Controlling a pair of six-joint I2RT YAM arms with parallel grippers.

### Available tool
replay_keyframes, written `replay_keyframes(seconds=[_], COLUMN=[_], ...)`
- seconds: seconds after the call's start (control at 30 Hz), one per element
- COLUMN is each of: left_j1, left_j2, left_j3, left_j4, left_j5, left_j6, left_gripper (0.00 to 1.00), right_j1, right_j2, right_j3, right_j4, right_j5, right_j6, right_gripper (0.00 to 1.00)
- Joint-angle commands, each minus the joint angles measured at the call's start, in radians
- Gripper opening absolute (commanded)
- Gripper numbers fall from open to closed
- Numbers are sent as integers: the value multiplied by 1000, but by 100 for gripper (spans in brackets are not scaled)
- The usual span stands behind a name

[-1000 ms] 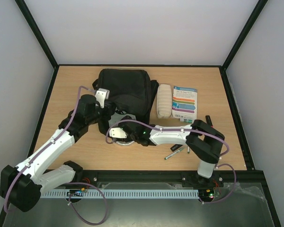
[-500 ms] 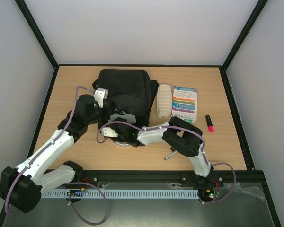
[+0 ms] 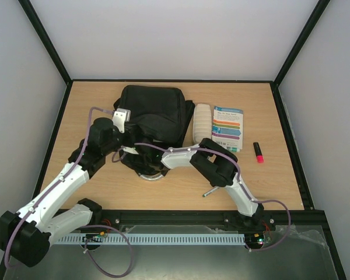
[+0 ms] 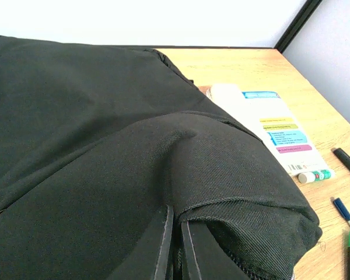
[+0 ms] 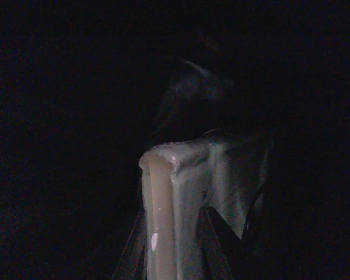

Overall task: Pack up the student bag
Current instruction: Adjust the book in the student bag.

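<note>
The left pincer (image 4: 176,236) is clenched on the bag (image 3: 154,108) at its mouth, the right pincer (image 5: 175,245) is inside by a pale pack (image 5: 184,175), grip untellable; pouch (image 3: 202,123), booklet (image 3: 228,128), marker (image 3: 258,152) and pen (image 3: 210,191) lie unpacked on the table (image 3: 274,111).

Student bag (image 4: 105,146): black woven cloth, matt, coarse weave plain close up, stitched seam edges. Tabletop (image 3: 268,111): pale wood grain, smooth, low sheen. Booklet (image 3: 228,127): printed paper, cover slightly glossy. Pouch (image 3: 202,123): cream, ribbed, soft-looking cloth. Highlighter (image 3: 258,153): pink and black plastic, smooth. Arm shells (image 3: 58,192): white and black hard plastic, smooth. Right wrist view, very dark: pale block (image 5: 175,198) under shiny clear film, material unclear.
</note>
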Motion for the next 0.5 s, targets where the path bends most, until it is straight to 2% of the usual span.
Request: replay_keyframes(seconds=[0.0,0.17,0.23,0.3,0.33,0.47], left_j1=[-4,-3,-3,-3,-3,-2], left_j2=[-49,-49,-40,-35,-32,-21], left_j3=[-1,-3,0,4,4,9], left_j4=[107,100,89,79,77,62], left_j5=[44,24,4,-17,-27,-64], left_j6=[-17,-13,-15,-16,-17,-20], left_gripper=[2,2,2,2,2,2], right_j1=[-28,-31,-22,1,17,77], right_j2=[63,62,18,-47,-84,-256], right_j3=[55,65,56,34,13,-73], right_j4=[-27,-59,-142,-233,-278,-460], right_j5=[112,115,55,-2,-35,-212], right_j6=[67,77,120,175,207,308], right_gripper=[12,13,22,38,43,52])
